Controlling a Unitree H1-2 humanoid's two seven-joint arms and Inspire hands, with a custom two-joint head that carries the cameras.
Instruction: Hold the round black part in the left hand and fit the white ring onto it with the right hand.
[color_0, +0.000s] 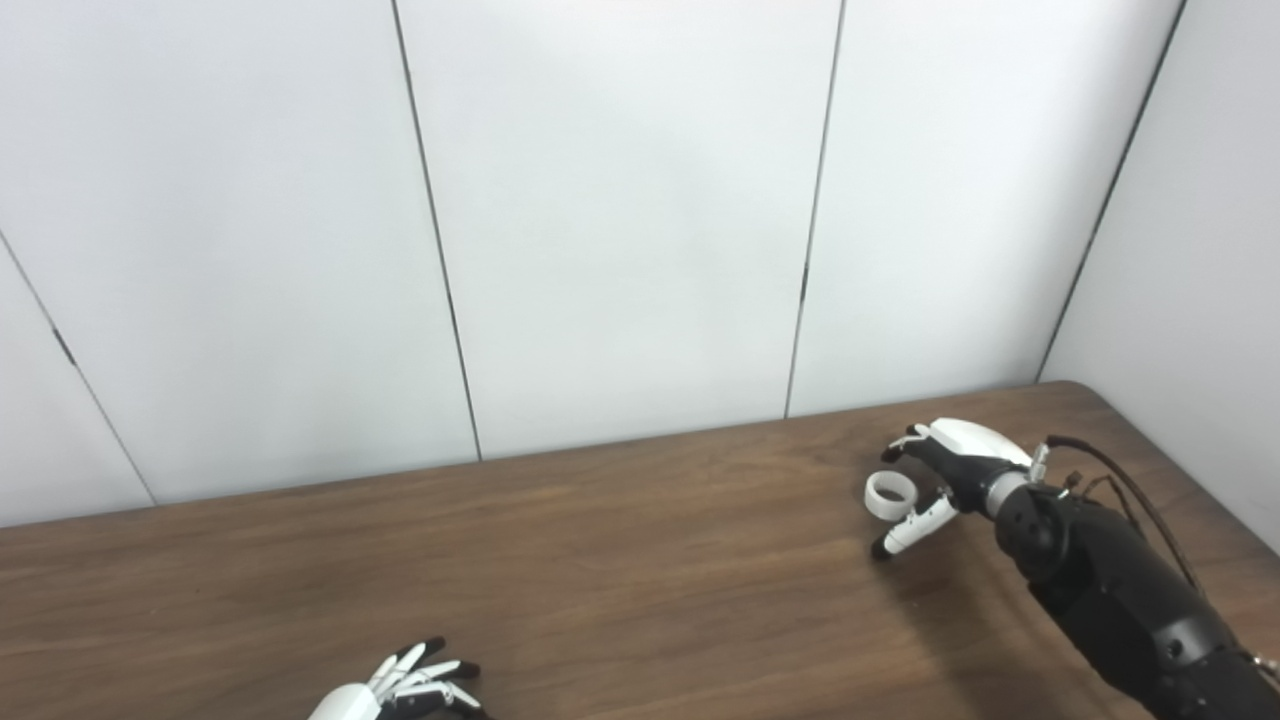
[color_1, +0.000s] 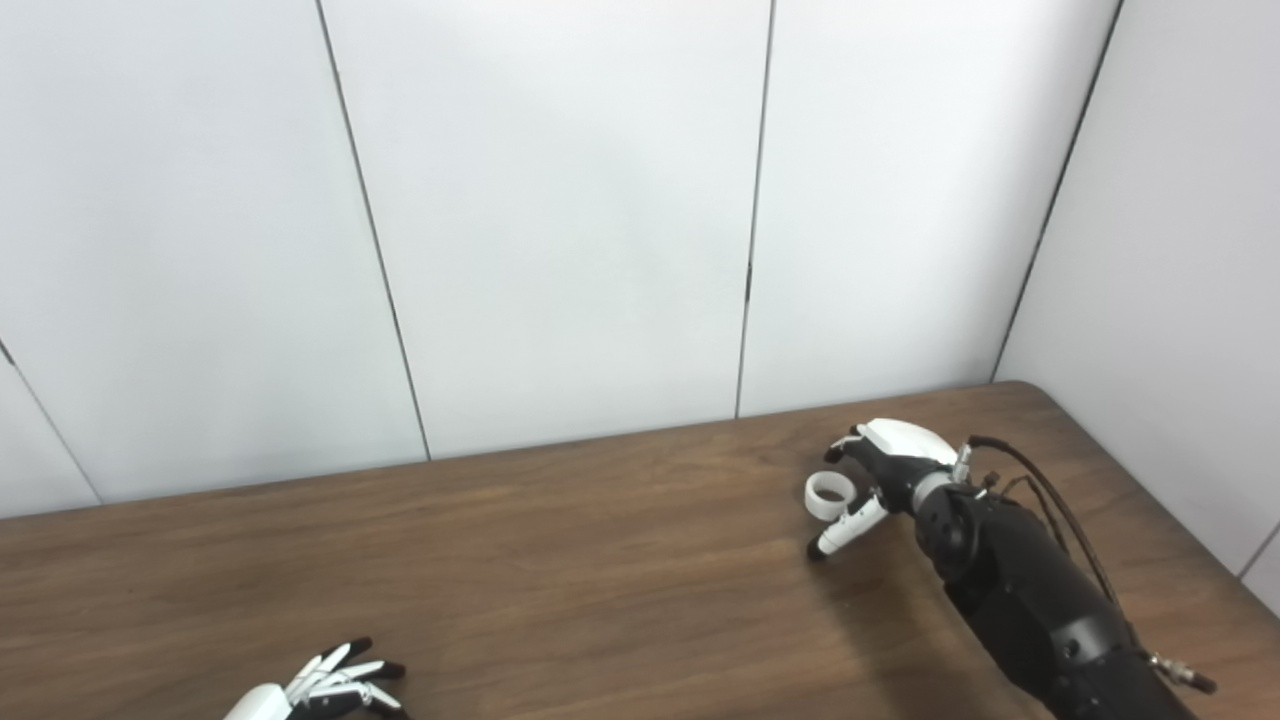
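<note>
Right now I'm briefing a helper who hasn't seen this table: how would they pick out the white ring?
Start at the brown wooden table and go to its far right corner, where the black right arm ends in the right hand. The white ring sits between that hand's spread fingers, apparently on the tabletop. It is the only small white hoop there; the left hand waits at the near edge.

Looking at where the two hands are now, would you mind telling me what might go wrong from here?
1. The right robot hand is open around the small white plastic ring; closing its fingers may nudge the ring across the brown wooden table.
2. No black part is in view, and the left robot hand is empty, so fitting may stall.
</note>
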